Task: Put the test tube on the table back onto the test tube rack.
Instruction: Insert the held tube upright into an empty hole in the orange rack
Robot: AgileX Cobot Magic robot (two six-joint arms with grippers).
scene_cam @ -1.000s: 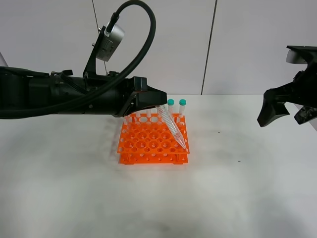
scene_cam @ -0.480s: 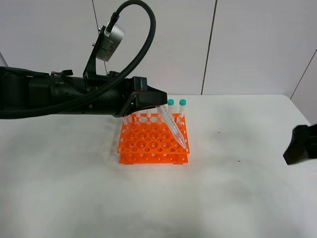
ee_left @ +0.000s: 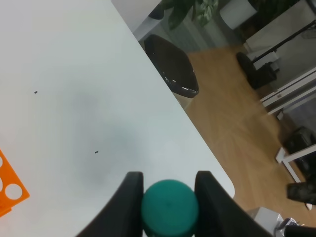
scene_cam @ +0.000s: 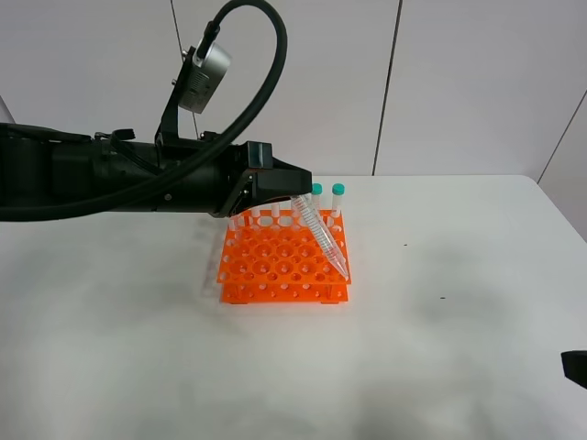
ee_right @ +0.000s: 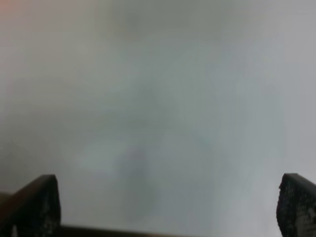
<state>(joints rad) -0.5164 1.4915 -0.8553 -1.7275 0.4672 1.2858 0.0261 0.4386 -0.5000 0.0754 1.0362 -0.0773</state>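
Note:
My left gripper [scene_cam: 292, 191] is shut on the teal-green cap [ee_left: 169, 206] of the test tube [scene_cam: 323, 236]. The clear tube slants down to the right, its pointed tip over the front right corner of the orange test tube rack [scene_cam: 275, 261]. In the left wrist view the cap sits between the two black fingers [ee_left: 129, 197]. Two teal-capped tubes [scene_cam: 327, 191] stand in the rack's back row. My right gripper [ee_right: 168, 202] is open and empty, close above the white table [scene_cam: 440, 348]; only a dark bit of it [scene_cam: 576, 367] shows at the lower right edge of the exterior view.
The rack's corner [ee_left: 10, 190] shows in the left wrist view. The table's right edge [ee_left: 197, 138] drops to a wooden floor with a dark chair seat [ee_left: 172, 66]. The left arm and its cable loop [scene_cam: 138, 174] span the table's left half.
The right arm dropped from the upper right edge down to the lower right corner, almost out of the exterior view. The left arm and the tube stayed nearly still.

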